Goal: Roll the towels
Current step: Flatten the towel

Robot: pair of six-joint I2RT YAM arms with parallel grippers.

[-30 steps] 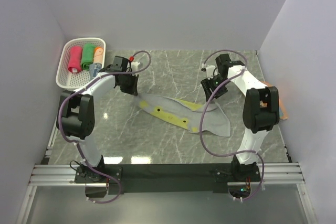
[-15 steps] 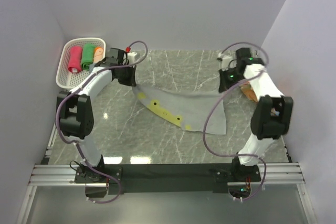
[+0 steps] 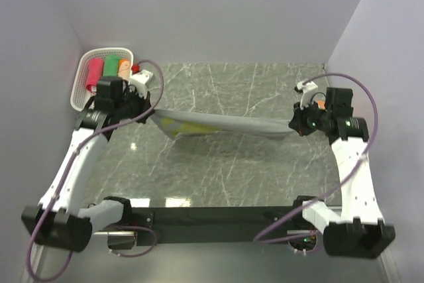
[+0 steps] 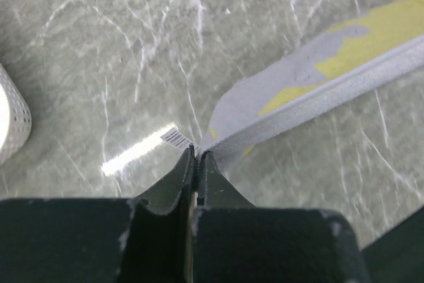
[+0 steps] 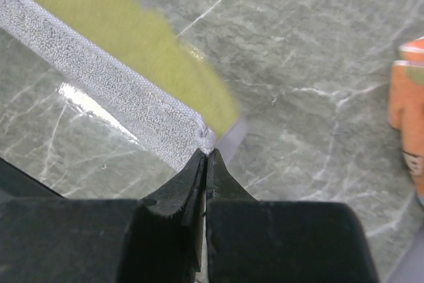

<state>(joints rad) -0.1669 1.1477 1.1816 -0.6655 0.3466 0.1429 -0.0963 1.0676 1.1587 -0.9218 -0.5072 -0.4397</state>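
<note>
A grey-blue towel with yellow patches [image 3: 225, 124] hangs stretched in a taut band above the marble table, held at both ends. My left gripper [image 3: 154, 116] is shut on its left corner; in the left wrist view the gripper [image 4: 197, 152] pinches the corner beside a barcode tag [image 4: 175, 138], and the towel [image 4: 318, 71] runs away to the right. My right gripper [image 3: 292, 128] is shut on the right corner, which the right wrist view shows bunched at the fingertips of the gripper [image 5: 206, 152], with the towel [image 5: 112, 77] running off to the upper left.
A white perforated basket [image 3: 81, 87] at the back left holds pink [image 3: 95, 74], green [image 3: 110, 67] and orange [image 3: 124, 67] rolls. Its wall [image 4: 10, 117] shows in the left wrist view. An orange towel [image 3: 320, 105] lies by the right wall, also visible as an orange cloth [image 5: 407, 117] in the right wrist view.
The right gripper closed on the towel's right corner. Both arms then drew apart, lifting the towel off the table and pulling it taut.
</note>
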